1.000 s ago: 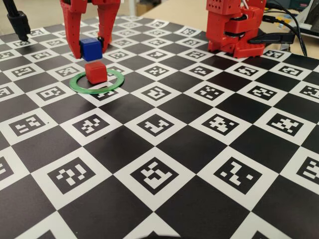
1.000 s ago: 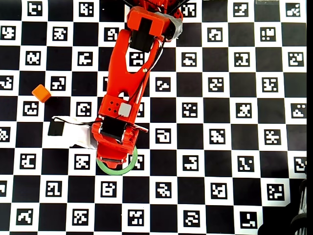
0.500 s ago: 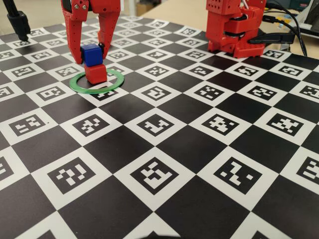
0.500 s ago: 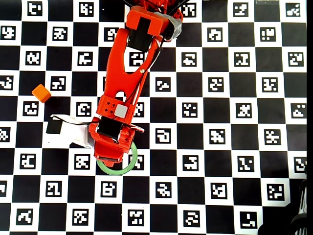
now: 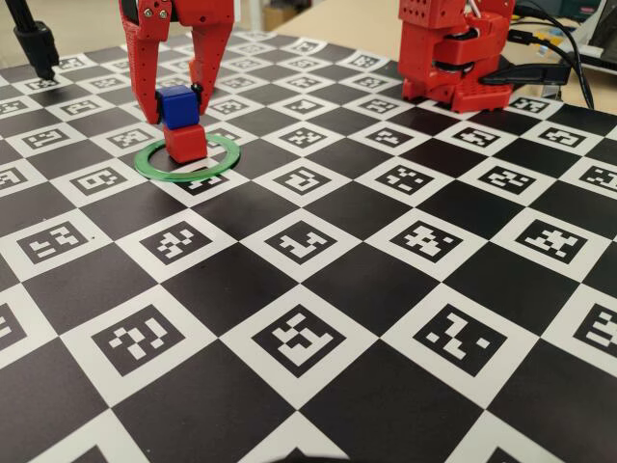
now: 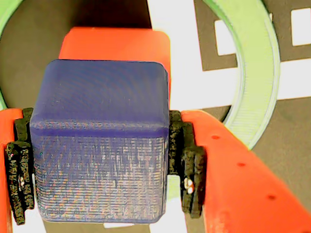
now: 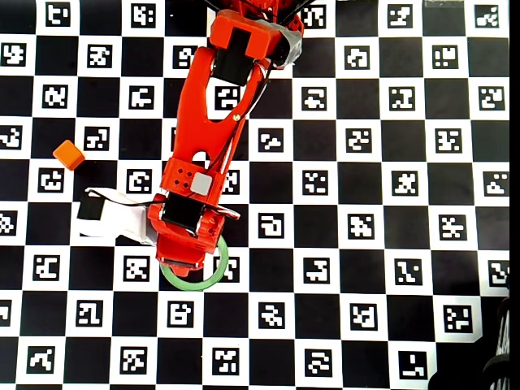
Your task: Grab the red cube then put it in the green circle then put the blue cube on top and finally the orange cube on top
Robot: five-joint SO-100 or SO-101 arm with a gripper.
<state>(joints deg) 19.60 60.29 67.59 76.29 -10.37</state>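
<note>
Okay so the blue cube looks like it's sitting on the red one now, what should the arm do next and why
Probably open the gripper and lift straight up. In the fixed view the blue cube rests on the red cube inside the green circle, offset slightly left, and the wrist view shows the finger pads pressed against its sides. The orange cube waits on the board.

blue cube (image 5: 175, 105) | red cube (image 5: 185, 142) | green circle (image 5: 228, 155) | orange cube (image 7: 69, 154) | checkered black-white board (image 5: 318, 289)
</note>
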